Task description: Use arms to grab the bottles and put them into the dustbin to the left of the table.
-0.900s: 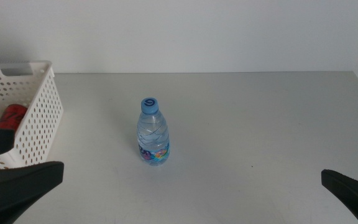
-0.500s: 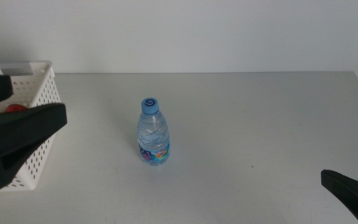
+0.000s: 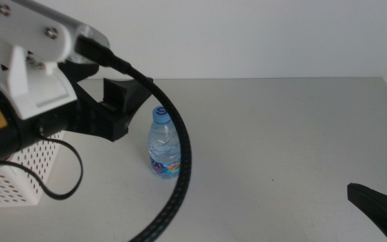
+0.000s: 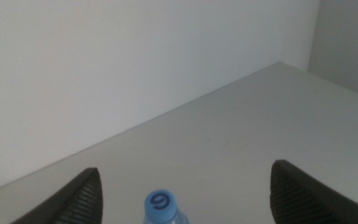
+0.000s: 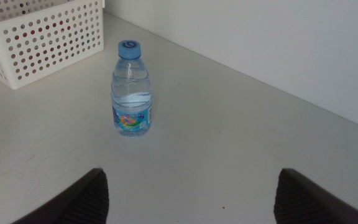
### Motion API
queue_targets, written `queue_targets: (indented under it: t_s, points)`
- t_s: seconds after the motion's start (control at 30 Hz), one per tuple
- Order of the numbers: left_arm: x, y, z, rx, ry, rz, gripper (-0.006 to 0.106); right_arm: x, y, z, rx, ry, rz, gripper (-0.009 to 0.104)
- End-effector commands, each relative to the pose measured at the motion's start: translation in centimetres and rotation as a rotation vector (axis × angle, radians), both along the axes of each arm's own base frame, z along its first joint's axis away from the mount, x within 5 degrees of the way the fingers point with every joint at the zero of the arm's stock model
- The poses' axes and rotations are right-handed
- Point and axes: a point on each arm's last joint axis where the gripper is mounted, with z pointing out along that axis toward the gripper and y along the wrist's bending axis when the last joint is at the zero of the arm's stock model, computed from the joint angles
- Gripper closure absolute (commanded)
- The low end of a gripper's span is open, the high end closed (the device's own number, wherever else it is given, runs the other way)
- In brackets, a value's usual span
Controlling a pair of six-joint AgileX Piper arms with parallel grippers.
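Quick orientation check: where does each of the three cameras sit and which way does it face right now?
Middle view: above the table, looking forward and down; left arm reaching toward the small clear blue-capped water bottle, white perforated basket at left.
Left wrist view: above the bottle cap, open left end effector.
Right wrist view: low, facing bottle and basket, open right end effector.
All share the bottle.

The small clear plastic water bottle [image 3: 164, 144] has a light blue cap bearing a dark blue ring mark, and a label banded in blue with spots of pink, yellow and green. The white rectangular plastic basket [image 5: 42, 34] is patterned all over its sides with rows of round holes, some showing red or dark through them. The wide flat tabletop [image 3: 281, 134] is plain matte light grey. The left arm's housing is white with a yellow sticker, its gripper [image 3: 116, 101] black, trailing a black cable [image 3: 173, 175]. The right gripper [image 5: 188, 193] is matte black
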Motion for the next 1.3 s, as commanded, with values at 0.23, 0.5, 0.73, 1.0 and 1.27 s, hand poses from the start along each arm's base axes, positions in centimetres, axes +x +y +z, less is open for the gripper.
queue_targets:
  t_s: [0.23,0.5,0.73,1.0,1.27]
  points:
    - [2.0,0.0,-9.5,-0.146,-0.081,0.080,0.011,0.1,0.0,1.4,0.038,-0.084,-0.003,0.027]
    - [4.5,-1.2,-14.4,-0.142,-0.062,0.111,0.010,0.1,0.0,1.4,0.038,-0.084,-0.003,0.027]
    - [7.6,-2.6,-15.5,-0.165,-0.077,0.158,0.010,0.1,0.0,1.4,0.038,-0.084,-0.003,0.027]
    - [11.3,-2.8,-16.8,-0.138,-0.069,0.182,0.010,0.1,0.0,1.4,0.038,-0.084,-0.003,0.027]
    - [13.4,-4.2,-18.9,-0.129,-0.036,0.143,0.010,0.1,0.0,1.4,0.038,-0.084,-0.003,0.027]
